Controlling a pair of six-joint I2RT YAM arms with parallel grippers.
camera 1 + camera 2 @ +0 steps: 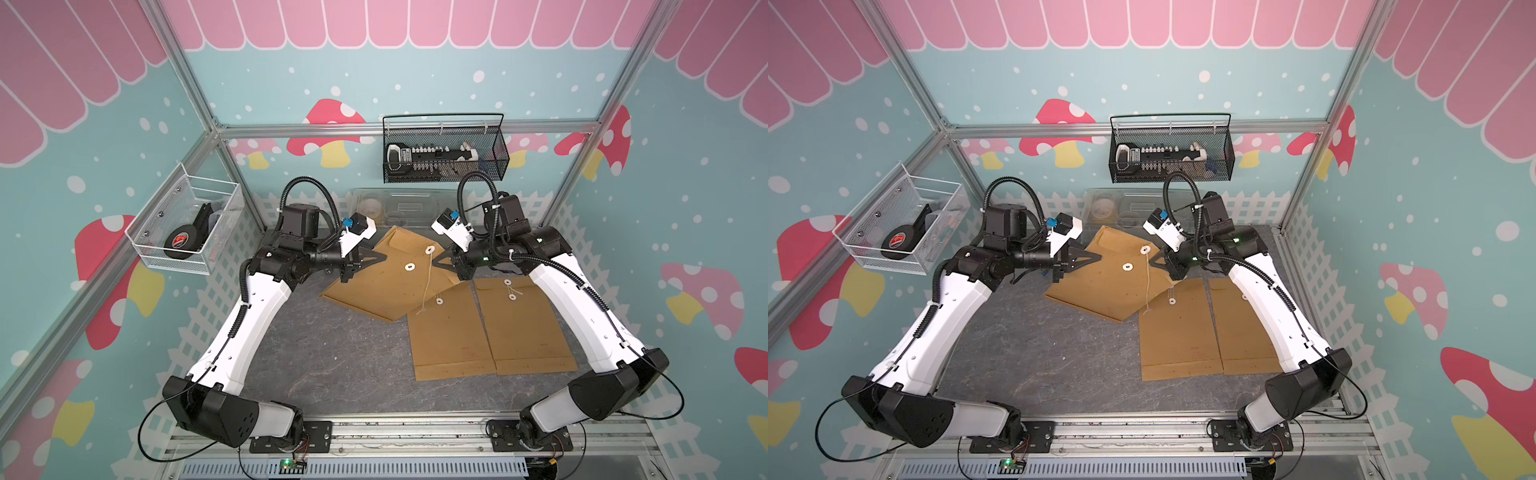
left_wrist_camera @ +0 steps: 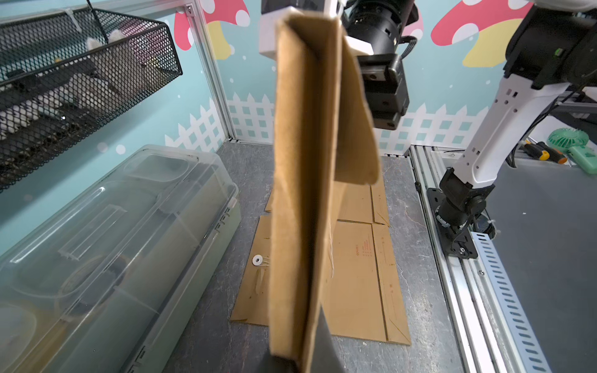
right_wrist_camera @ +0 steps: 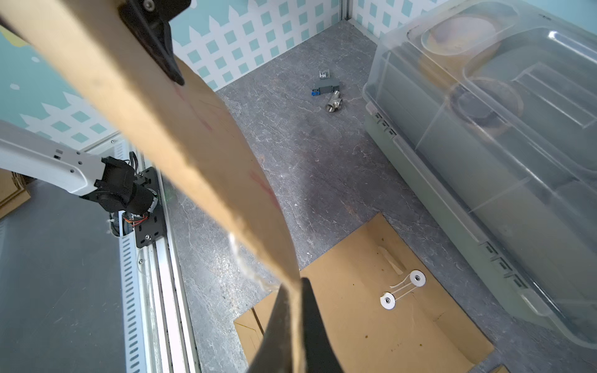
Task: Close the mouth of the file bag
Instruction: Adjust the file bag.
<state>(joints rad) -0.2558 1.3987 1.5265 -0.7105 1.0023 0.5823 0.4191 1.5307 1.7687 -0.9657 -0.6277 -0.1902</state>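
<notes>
A brown paper file bag (image 1: 386,286) is lifted at its mouth end at the back of the table, and all of it is clear of the table. My left gripper (image 1: 384,257) is shut on its left edge and my right gripper (image 1: 434,262) on its right edge. The flap carries a white disc (image 1: 429,249), and a second disc (image 1: 410,267) sits on the body. A string (image 1: 428,291) hangs loose down the face. The left wrist view shows the bag (image 2: 300,193) edge-on, its flap (image 2: 355,113) standing slightly off the body. In the right wrist view the bag's edge (image 3: 193,135) runs into my right gripper (image 3: 294,287).
Two more brown bags (image 1: 449,336) (image 1: 528,328) lie flat side by side at the right. A clear lidded box (image 1: 399,203) stands along the back wall under a black wire basket (image 1: 444,153). A white mesh basket (image 1: 183,224) hangs on the left wall. Small metal parts (image 3: 329,93) lie near the back left corner.
</notes>
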